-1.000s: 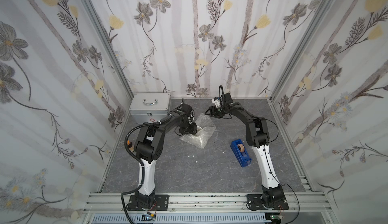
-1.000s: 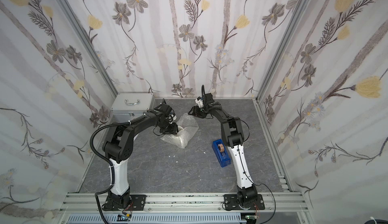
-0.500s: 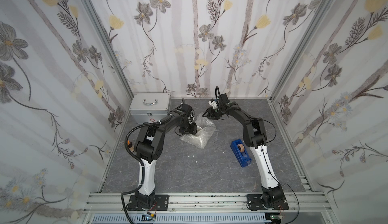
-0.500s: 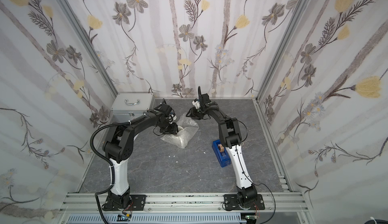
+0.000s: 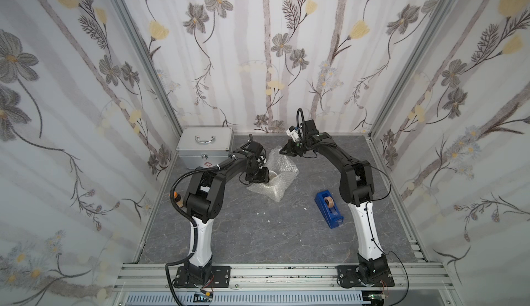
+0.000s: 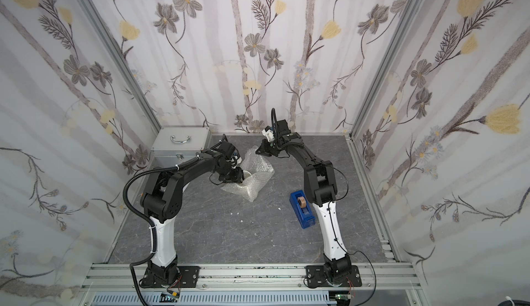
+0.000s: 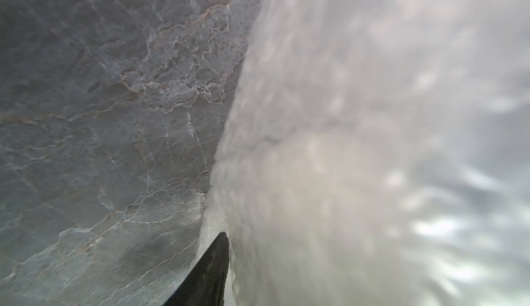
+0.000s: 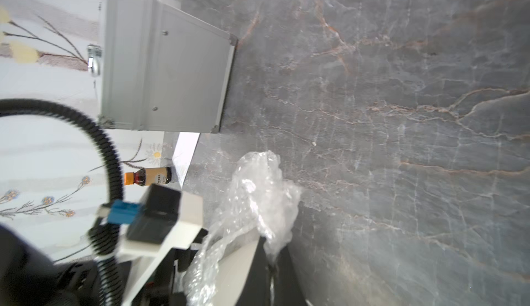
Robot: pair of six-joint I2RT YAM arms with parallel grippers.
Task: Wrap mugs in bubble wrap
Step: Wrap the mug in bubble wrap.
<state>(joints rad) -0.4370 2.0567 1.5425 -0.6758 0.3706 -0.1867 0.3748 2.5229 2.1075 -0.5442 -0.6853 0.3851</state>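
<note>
While the left arm bends low and forward, the left gripper [image 5: 259, 177] points down at the mug [image 5: 272, 173], near the case [image 5: 205, 144]; whether it grips, I cannot tell. The right arm arches high, with the right gripper [image 5: 282, 151] clenched on a raised corner of the wrap [image 5: 282, 172]. The mug is round, glossy and cream. The wrap is clear, bubbled and crumpled, lying under the mug and rising beside it. The case is boxy silver metal.

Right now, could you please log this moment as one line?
phase: wrapping | left gripper: at mug, grip unclear | right gripper: shut on bubble wrap edge | tape dispenser: untouched
</note>
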